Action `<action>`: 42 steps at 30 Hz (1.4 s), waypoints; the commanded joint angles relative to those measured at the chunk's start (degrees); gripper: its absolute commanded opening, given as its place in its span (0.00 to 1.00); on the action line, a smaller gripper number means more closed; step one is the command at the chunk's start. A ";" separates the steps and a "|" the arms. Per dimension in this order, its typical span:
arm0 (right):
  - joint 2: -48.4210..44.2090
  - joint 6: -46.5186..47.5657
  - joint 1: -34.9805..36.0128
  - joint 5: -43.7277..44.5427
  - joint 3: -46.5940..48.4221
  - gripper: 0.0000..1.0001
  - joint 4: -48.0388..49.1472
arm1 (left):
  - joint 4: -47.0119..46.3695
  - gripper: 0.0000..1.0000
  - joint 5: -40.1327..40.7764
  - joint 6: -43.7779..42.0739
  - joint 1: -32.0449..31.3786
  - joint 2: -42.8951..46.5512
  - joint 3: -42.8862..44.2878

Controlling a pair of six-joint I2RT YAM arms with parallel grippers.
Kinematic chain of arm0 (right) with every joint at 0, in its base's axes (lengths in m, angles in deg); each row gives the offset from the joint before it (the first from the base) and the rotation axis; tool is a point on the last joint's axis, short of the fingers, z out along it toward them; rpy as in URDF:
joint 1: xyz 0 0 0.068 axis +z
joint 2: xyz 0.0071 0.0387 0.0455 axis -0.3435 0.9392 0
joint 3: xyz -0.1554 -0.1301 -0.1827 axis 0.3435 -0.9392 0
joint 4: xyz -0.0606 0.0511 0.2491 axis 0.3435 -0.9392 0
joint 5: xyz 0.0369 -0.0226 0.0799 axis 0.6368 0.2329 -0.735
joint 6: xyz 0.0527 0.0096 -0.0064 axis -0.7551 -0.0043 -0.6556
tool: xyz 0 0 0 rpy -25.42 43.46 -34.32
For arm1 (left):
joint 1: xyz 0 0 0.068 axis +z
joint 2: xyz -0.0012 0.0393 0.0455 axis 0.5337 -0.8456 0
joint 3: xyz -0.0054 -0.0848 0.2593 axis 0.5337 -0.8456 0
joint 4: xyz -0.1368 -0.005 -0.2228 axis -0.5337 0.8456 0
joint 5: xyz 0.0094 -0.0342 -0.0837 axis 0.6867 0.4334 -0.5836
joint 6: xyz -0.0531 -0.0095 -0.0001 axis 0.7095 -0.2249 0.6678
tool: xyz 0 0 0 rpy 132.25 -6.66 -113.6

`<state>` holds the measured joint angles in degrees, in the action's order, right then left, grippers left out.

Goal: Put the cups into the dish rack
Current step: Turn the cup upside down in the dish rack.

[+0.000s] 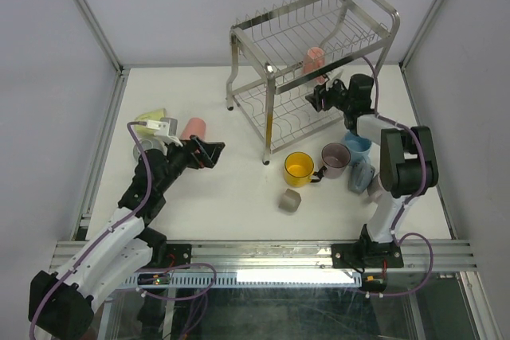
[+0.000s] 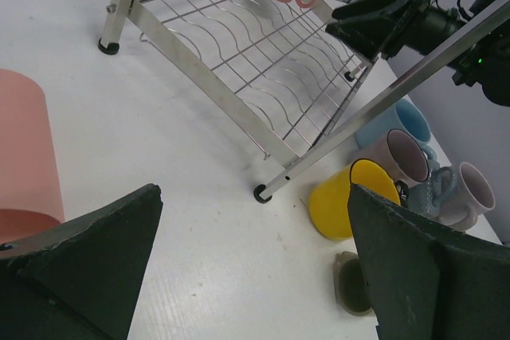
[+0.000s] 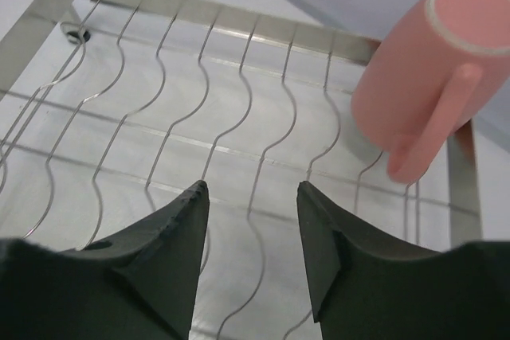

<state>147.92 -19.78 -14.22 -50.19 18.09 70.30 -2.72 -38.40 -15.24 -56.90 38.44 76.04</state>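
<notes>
The dish rack (image 1: 319,45) stands at the back of the table. One pink cup (image 3: 422,77) rests bottom-up on the lower wavy-wire tier (image 3: 239,117), also seen from above (image 1: 313,61). My right gripper (image 3: 251,189) hovers over that tier just left of the cup, half open and empty; it reaches in from the rack's right side (image 1: 320,99). My left gripper (image 2: 255,268) is wide open over bare table (image 1: 213,151), with another pink cup (image 2: 24,157) lying at its left. The yellow cup (image 1: 299,168), mauve cup (image 1: 335,157), light blue cup (image 1: 356,146) and small grey-beige cup (image 1: 289,200) sit in front of the rack.
A pale green cup (image 1: 151,117) lies behind the left arm near the table's left edge. A grey-blue cup (image 1: 361,174) sits by the right arm's base. The rack's front leg (image 2: 260,193) stands between my left gripper and the yellow cup (image 2: 351,201).
</notes>
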 commanded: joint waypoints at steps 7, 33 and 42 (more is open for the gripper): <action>10.67 3.50 0.32 0.28 16.33 0.40 -1.43 | -4.80 0.99 0.86 3.53 0.63 2.35 -1.69; 22.87 5.06 1.82 31.83 26.18 0.00 8.29 | -4.97 0.99 1.35 2.09 0.69 -0.62 0.42; 21.05 5.40 1.57 30.41 26.17 0.00 6.73 | -3.82 0.99 1.11 1.73 0.58 -0.12 1.01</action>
<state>170.85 -14.95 -12.30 -19.09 42.15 74.61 -4.64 -37.70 -12.64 -56.88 37.85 74.55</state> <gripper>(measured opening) 0.005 0.990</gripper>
